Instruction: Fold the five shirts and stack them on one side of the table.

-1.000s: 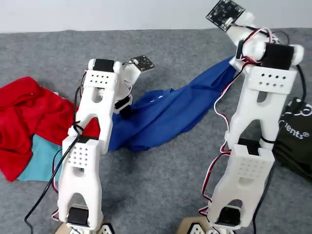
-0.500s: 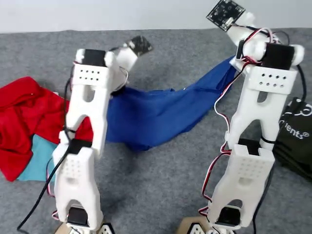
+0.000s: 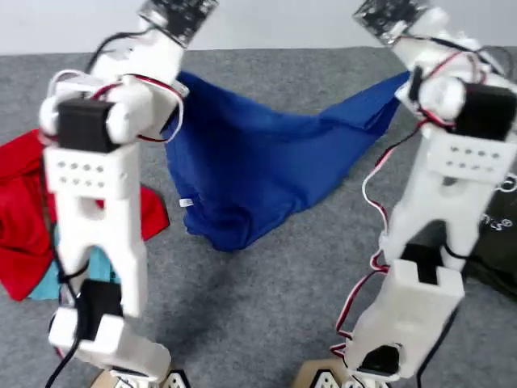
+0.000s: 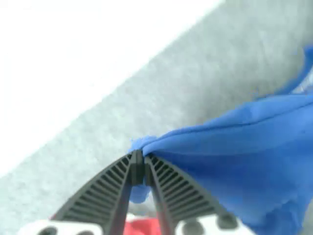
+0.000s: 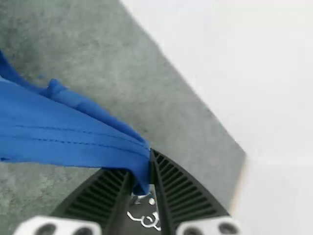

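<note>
Shirt (image 3: 258, 170), blue, is stretched at upper centre
its ends are clamped tight by left gripper (image 4: 138, 164); by right gripper (image 5: 141, 182) too

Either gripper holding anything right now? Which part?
Both hold the blue shirt: left gripper pinches a bunched edge at one end, right gripper the edge at the other end.

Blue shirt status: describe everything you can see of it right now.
The blue shirt is plain soft cloth with a stitched hem and a small white tag. It hangs spread between both arms: the left gripper is shut on one edge, the right gripper on another. Its middle sags, and its bunched lower part rests on the grey table.
</note>
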Controlling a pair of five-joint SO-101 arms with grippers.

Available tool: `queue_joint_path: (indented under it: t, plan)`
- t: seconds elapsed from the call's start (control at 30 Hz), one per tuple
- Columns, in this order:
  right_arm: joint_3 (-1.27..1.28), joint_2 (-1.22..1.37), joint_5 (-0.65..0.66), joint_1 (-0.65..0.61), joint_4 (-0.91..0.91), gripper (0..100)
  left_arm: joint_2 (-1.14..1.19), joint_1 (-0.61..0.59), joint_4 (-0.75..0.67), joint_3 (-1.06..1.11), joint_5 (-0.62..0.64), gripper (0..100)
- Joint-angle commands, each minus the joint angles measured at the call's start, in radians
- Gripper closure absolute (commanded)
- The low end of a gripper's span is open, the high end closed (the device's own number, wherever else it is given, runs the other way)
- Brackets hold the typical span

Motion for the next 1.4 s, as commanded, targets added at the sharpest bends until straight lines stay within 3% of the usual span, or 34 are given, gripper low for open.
queue_joint_path:
  t: [0.0,0.2,0.4,0.67,1.1,1.37]
  plan:
    - [-0.009,-0.117,-0.054,0.051,0.033,98.7,-0.103,-0.061,-0.123,-0.031,0.063,100]
    - [-0.014,-0.202,-0.169,0.079,0.031,98.7,-0.157,-0.141,-0.255,-0.031,0.187,100]
    - [-0.015,-0.265,-0.256,0.082,-0.110,98.7,-0.163,-0.150,-0.311,-0.031,0.192,100]
    - [-0.009,-0.395,-0.219,0.101,-0.292,98.7,-0.161,-0.204,-0.308,-0.101,0.184,100]
    - [-0.015,-0.527,-0.086,0.104,-0.420,98.7,-0.183,-0.219,-0.140,-0.104,-0.025,100]
    - [-0.017,-0.579,-0.066,0.117,-0.469,98.7,-0.311,-0.218,-0.235,-0.102,-0.038,100]
